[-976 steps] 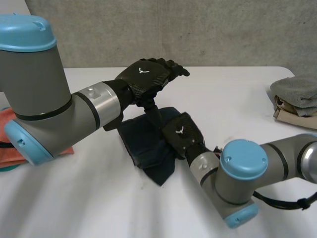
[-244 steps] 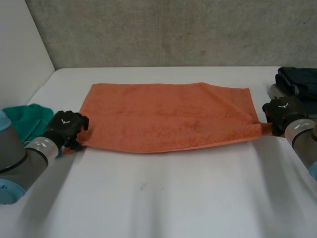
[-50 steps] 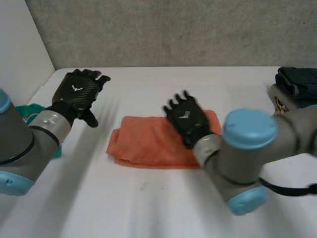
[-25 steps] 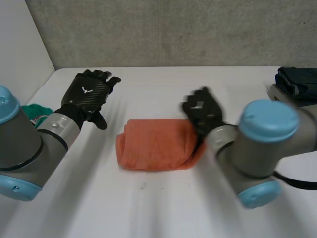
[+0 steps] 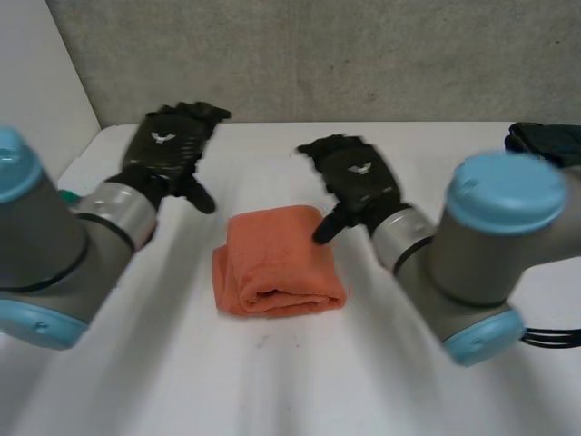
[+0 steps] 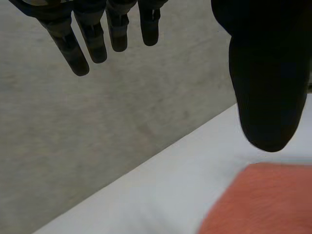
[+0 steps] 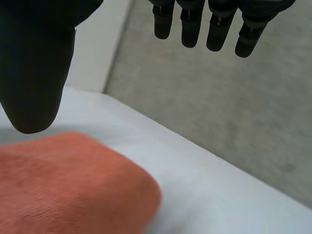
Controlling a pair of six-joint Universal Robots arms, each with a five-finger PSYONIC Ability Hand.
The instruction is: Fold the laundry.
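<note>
The left hand (image 5: 172,145) and right hand (image 5: 356,180) hover with fingers straight and spread, holding nothing, flanking the far end of the folded orange towel (image 5: 277,262).

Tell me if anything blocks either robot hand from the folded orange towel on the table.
Nothing visible does. The left robot hand and right robot hand are open on either side of the folded orange terry towel, with only bare white table between.

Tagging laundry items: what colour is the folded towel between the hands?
The folded towel is plain orange, no pattern; it shows best in the head view.
</note>
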